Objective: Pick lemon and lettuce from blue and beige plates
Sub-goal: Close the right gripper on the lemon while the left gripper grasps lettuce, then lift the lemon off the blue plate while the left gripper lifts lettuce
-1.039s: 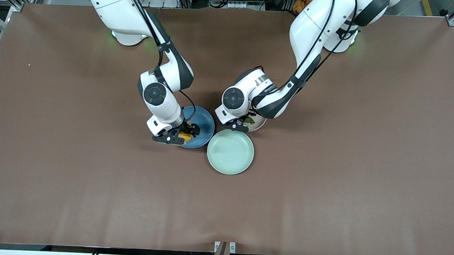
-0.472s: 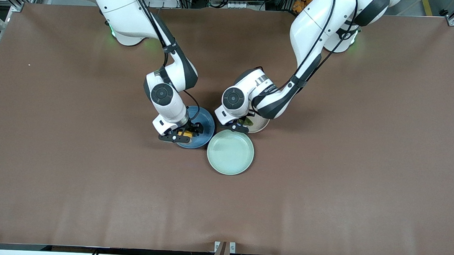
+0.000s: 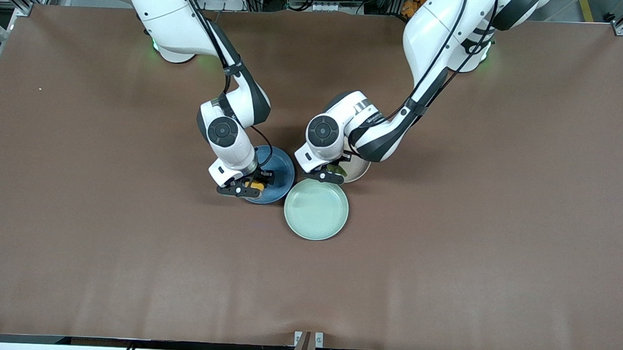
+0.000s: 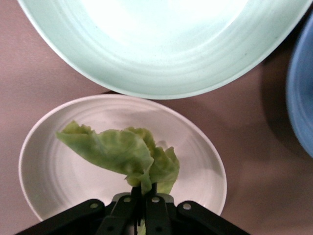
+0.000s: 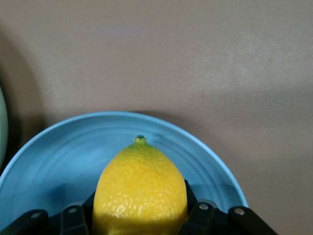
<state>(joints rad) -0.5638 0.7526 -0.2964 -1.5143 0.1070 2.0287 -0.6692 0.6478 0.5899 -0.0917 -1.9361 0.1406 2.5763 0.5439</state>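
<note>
My right pincer (image 3: 251,186) is down on the blue plate (image 3: 280,168), its fingers (image 5: 198,220) clamped on either side of the yellow lemon (image 5: 141,191), which sits in the plate toward the rim nearer the front camera. Just beside it, nearer that camera, lies a pale green plate (image 3: 316,209) with nothing on it, touching or nearly touching both other plates on the brown surface (image 3: 446,228). My left pincer (image 4: 145,205) is over the beige plate (image 4: 58,166), closed tight on the stem end of the lettuce leaf (image 4: 117,152), the leaf spreading above the plate's middle.
</note>
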